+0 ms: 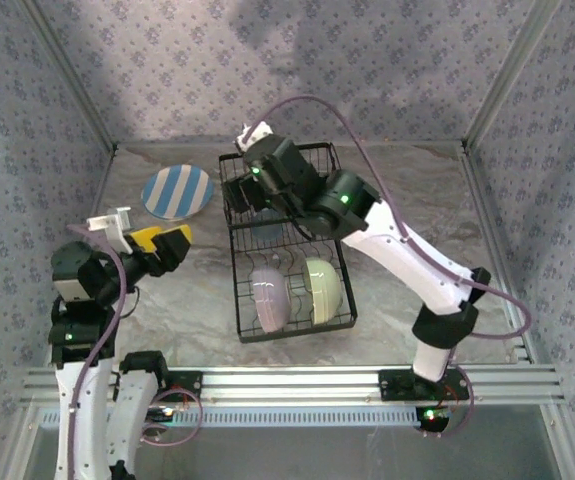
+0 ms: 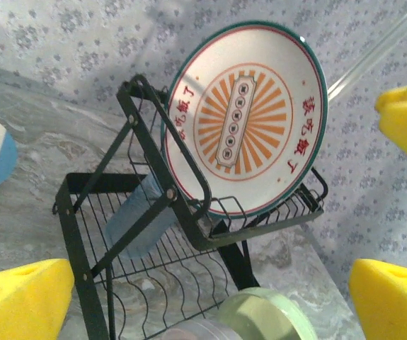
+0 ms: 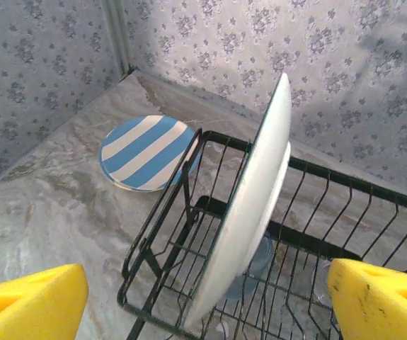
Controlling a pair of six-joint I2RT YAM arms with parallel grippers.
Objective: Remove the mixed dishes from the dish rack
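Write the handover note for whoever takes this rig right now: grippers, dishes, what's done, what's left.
Left gripper: open, empty, left of the black wire dish rack.
Right gripper: open, fingers moving toward the cream round plate with orange centre pattern, which stands upright in the rack's raised part; not gripped yet.
Done: blue-and-white striped round plate lies on the table.
Left: the cream plate, translucent blue cup, lavender bowl and pale yellow-green bowl, all in the rack.
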